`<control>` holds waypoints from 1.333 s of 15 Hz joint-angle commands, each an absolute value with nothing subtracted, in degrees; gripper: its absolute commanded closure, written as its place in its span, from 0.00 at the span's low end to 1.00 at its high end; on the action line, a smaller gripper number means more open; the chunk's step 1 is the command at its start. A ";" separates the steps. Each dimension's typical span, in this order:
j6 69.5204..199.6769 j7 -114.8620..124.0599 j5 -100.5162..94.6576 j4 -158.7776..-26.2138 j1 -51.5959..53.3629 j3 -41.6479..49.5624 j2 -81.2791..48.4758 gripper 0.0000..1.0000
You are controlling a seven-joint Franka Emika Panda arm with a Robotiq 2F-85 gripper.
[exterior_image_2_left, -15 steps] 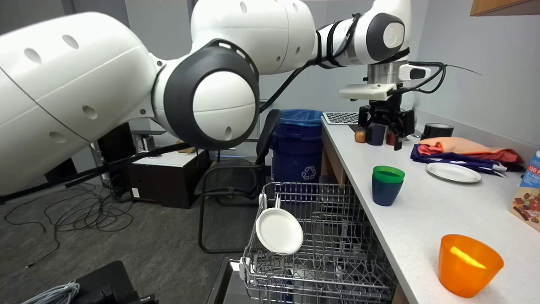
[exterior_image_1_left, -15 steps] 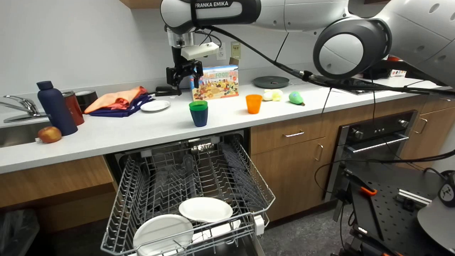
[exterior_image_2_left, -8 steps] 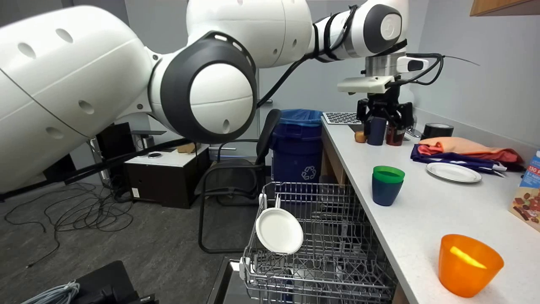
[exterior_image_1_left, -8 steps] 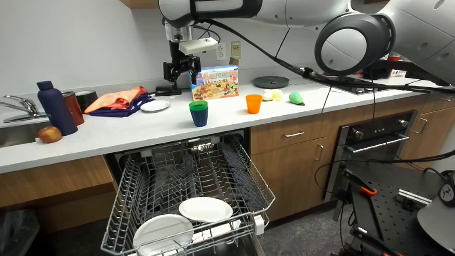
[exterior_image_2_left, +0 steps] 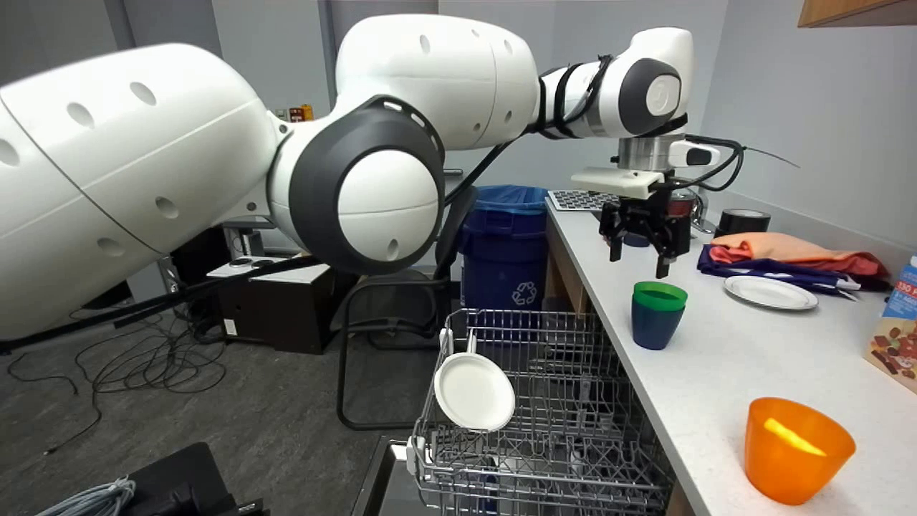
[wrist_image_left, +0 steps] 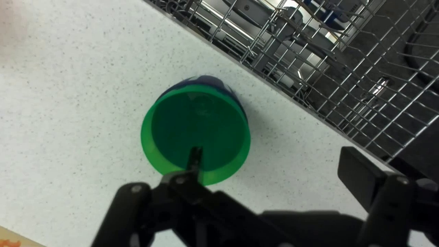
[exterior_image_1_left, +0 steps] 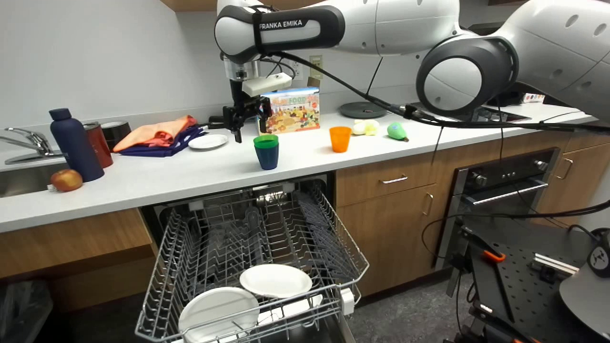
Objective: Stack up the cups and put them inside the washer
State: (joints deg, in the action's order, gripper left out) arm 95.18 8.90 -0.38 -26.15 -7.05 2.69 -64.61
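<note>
Gaping left of the blue cup in an exterior view, the washer is seen; near and above that cup, the gripper is spread wide, empty; the green cup is nested inside the blue.

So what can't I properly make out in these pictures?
Green cup: lower part hidden inside the blue cup, in both exterior views.
Blue cup: mostly hidden by the green cup, in the wrist view.
Bottle: mostly hidden behind the gripper, in an exterior view.
Box: cut off by the right edge, in an exterior view.
Washer door: cut off by the bottom edge, in both exterior views.
</note>
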 commanded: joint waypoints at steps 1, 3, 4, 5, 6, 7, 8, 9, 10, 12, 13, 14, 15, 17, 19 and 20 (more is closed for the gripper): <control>95.58 6.94 1.17 -24.53 -7.83 1.42 -66.95 0.00; 95.84 6.49 1.32 -24.38 -7.89 1.31 -67.73 0.00; 95.89 6.16 1.43 -24.37 -7.94 1.19 -67.98 0.00; 95.99 5.73 1.48 -24.38 -8.02 1.13 -68.27 0.00; 95.96 5.38 1.51 -24.41 -8.04 1.09 -68.53 0.00; 95.85 5.09 1.50 -24.44 -8.07 1.09 -68.74 0.00; 95.80 4.72 1.39 -24.48 -8.11 1.15 -68.93 0.00; 95.75 4.49 1.33 -24.48 -8.16 1.20 -69.16 0.00; 95.71 4.29 1.30 -24.47 -8.23 1.23 -69.36 0.00; 95.68 3.91 1.20 -24.43 -8.29 1.30 -69.74 0.00; 95.76 3.74 1.17 -24.36 -8.29 1.32 -69.88 0.03; 95.83 3.63 1.25 -24.28 -8.33 1.25 -69.94 0.26; 95.88 3.52 1.25 -24.22 -8.33 1.24 -69.97 0.28; 95.86 3.27 1.20 -24.20 -8.32 1.27 -69.91 0.36; 96.03 3.24 1.14 -24.55 -8.30 1.34 -69.68 0.53; 96.11 3.20 1.09 -24.64 -8.27 1.37 -69.61 0.60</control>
